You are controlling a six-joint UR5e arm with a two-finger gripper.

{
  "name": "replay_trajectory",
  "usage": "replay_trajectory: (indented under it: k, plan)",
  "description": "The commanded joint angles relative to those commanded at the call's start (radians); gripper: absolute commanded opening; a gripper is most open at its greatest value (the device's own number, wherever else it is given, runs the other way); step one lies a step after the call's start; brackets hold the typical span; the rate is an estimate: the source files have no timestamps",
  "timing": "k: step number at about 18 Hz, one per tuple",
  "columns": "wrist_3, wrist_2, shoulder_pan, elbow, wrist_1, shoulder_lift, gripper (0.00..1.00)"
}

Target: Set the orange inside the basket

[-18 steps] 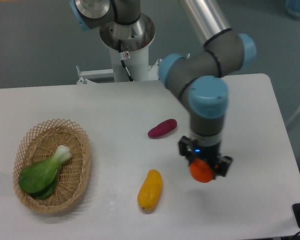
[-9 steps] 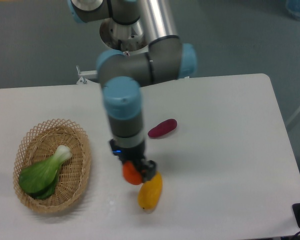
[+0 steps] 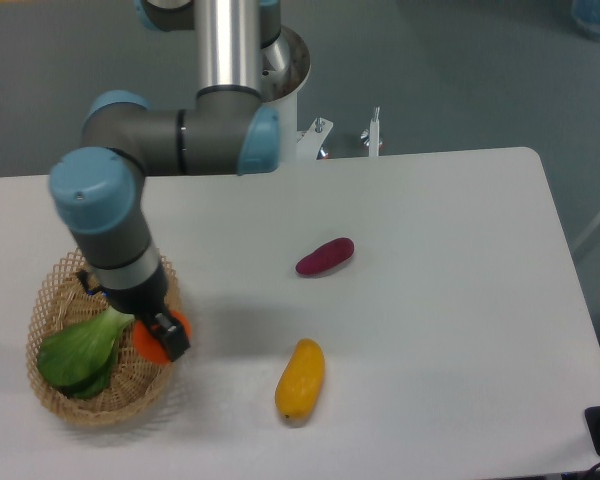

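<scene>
The end effector (image 3: 162,338) pinches the orange (image 3: 152,340) over the right side of the basket (image 3: 55,290), above an open spot beside the green vegetable (image 3: 80,347). It looks ready to let go there.

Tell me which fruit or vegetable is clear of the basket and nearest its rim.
The yellow mango-shaped fruit, lying on the table right of the basket. The purple sweet potato lies farther off, up-right.
</scene>
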Motion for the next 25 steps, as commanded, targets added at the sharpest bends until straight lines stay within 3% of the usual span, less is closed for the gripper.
replay_trajectory:
  k: [3,5,7,13,19,21,25]
  plan:
    - [-0.011,-0.002,-0.018,0.000,0.003,-0.005,0.81]
    - [-0.044,-0.006,-0.029,0.002,0.014,-0.003,1.00]
    - [-0.077,-0.011,-0.031,0.009,0.049,-0.002,1.00]
    - [-0.113,0.003,-0.019,0.035,0.057,0.008,1.00]
    - [-0.098,0.029,0.262,0.020,0.049,0.044,1.00]
    - [-0.020,0.015,0.387,0.021,0.049,0.046,1.00]
    - [0.138,-0.095,0.550,0.031,0.060,0.028,1.00]
